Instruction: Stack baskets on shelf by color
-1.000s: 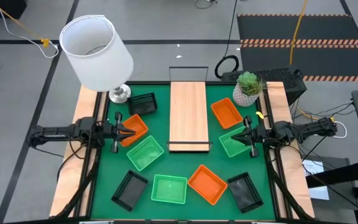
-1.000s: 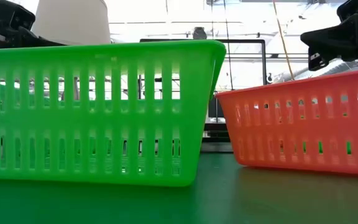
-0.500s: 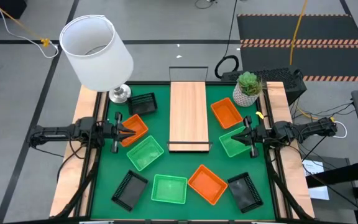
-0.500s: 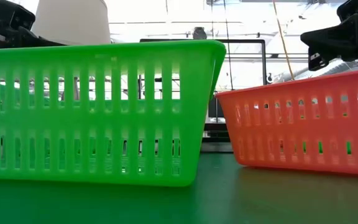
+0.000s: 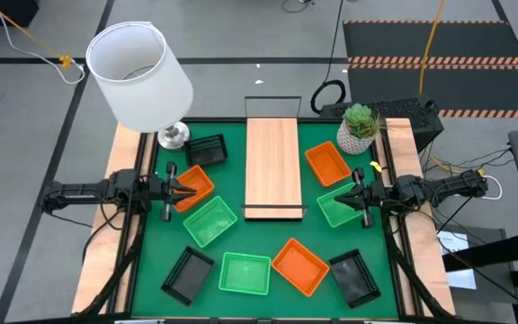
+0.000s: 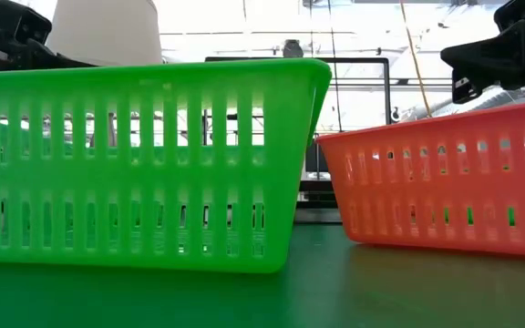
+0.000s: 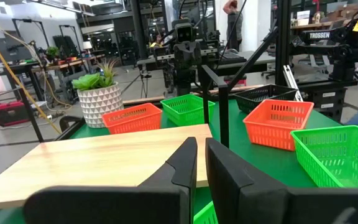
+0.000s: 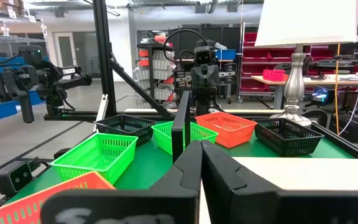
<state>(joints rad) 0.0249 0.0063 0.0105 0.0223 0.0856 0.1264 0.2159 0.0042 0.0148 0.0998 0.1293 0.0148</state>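
Baskets lie scattered on the green mat (image 5: 263, 229) around the shelf (image 5: 272, 166), which is bare and runs lengthwise away from the robot down the middle of the desk. The left pincer (image 5: 180, 187) hovers at the near edge of an orange-red basket (image 5: 192, 186) on the shelf's left, fingers nearly together and grasping nothing. The right pincer (image 5: 356, 191) sits clenched and empty over a green basket (image 5: 338, 205) on the shelf's right, with a second orange-red basket (image 5: 325, 163) just beyond. Each arm has its nearest basket directly under its tip and the shelf lying inward, toward the other arm. Every basket is thin moulded plastic, shallow, rectangular, with slatted walls that should give a rim to pinch; the shelf is smooth pale wood with black wire ends. A lamp (image 5: 140, 76) and a potted plant (image 5: 359, 127) stand at the far corners
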